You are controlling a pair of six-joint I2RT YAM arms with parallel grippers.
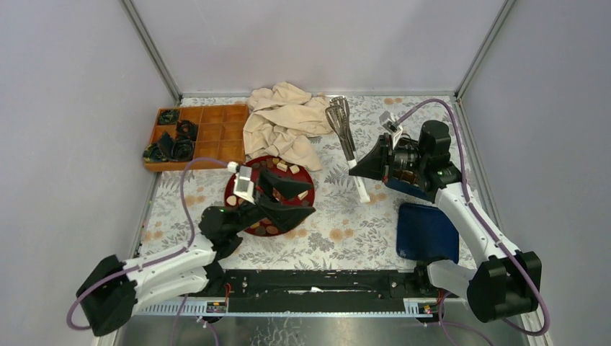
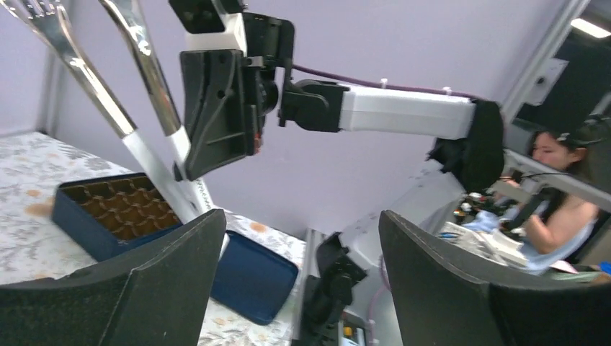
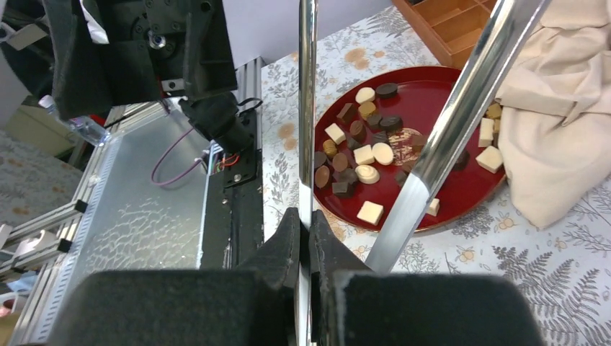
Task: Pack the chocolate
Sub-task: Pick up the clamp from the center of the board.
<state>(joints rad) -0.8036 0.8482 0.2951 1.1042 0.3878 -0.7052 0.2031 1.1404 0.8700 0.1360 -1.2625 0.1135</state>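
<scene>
Left gripper (image 1: 292,191) hangs over the round red plate (image 1: 311,179), jaws spread wide, nothing between them in the left wrist view. Right gripper (image 3: 308,223) has its fingers pressed together on one arm of the metal tongs with a white lower end (image 1: 351,150), holding them up just right of the plate. The chocolate (image 3: 367,155), small dark brown, light brown and cream pieces, round and square, all lies loose on the red plate, mid-table on the floral tabletop (image 1: 339,234). A blue box with a brown compartment insert (image 2: 115,209) sits right of the tongs, mostly hidden under the right wrist from above; the cells that show look empty. Its flat blue lid (image 1: 427,231) lies nearer the arm bases. A crumpled beige cloth (image 1: 284,119) touches the plate's far edge. An orange wooden divided tray (image 1: 209,133) sits far left with black items in its left cells.
</scene>
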